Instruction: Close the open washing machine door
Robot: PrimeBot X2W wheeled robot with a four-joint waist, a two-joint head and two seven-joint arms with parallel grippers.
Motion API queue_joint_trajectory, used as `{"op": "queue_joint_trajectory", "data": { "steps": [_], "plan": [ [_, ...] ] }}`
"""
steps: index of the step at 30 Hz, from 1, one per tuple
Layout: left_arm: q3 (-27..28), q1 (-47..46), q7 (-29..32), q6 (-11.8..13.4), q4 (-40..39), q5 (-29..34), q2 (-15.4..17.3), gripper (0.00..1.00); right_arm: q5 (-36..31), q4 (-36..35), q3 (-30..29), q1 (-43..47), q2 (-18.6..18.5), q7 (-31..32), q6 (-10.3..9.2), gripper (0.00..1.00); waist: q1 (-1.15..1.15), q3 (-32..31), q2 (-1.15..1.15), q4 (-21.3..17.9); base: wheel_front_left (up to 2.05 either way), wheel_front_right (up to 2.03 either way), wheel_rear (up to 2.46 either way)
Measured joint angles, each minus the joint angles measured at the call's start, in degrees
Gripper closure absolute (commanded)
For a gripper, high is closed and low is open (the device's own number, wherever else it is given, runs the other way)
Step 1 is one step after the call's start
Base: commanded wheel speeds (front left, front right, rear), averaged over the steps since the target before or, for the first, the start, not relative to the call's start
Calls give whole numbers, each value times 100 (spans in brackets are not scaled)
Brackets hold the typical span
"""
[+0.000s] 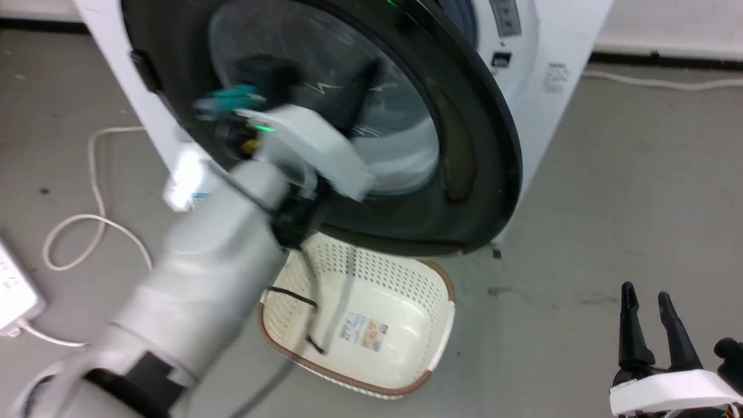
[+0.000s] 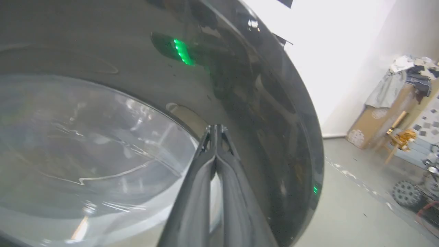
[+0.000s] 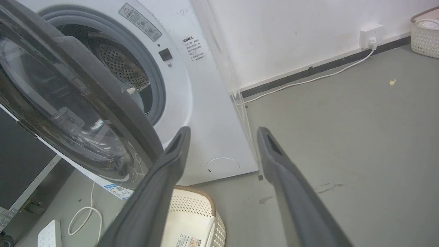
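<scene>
Nearest to me, at the right, my right gripper [image 1: 645, 291] hangs over the grey floor [image 1: 609, 203] with its fingers spread wide, holding nothing. A cream laundry basket [image 1: 395, 273] stands on the floor below the washing machine door [image 1: 482, 145]; its label [image 1: 363, 334] I cannot read. My left gripper [image 2: 215, 127] has its fingers pressed together, empty, with the tips at the door's glossy black rim, just beside the glass window [image 2: 85, 144]. The door stands partly open in front of the white washing machine [image 3: 205, 120], whose stickers [image 3: 140, 21] are too small to read. Behind is a white wall [image 3: 291, 41] with a socket [image 3: 370, 34].
</scene>
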Motion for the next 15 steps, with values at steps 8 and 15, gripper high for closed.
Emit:
{"op": "queue_joint_trajectory", "data": {
  "steps": [8, 15],
  "plan": [
    [2192, 956, -132, 869, -1430, 1268, 799, 100, -77, -19, 27, 114, 2, 0, 0, 0, -1, -348, 0, 453, 0, 0, 0],
    [3628, 3189, -131, 1271, -2945, 3025, 738, 100, -104, -1, 109, 239, 1, 0, 0, 0, -1, -645, -1, 710, 0, 0, 0]
  ]
}}
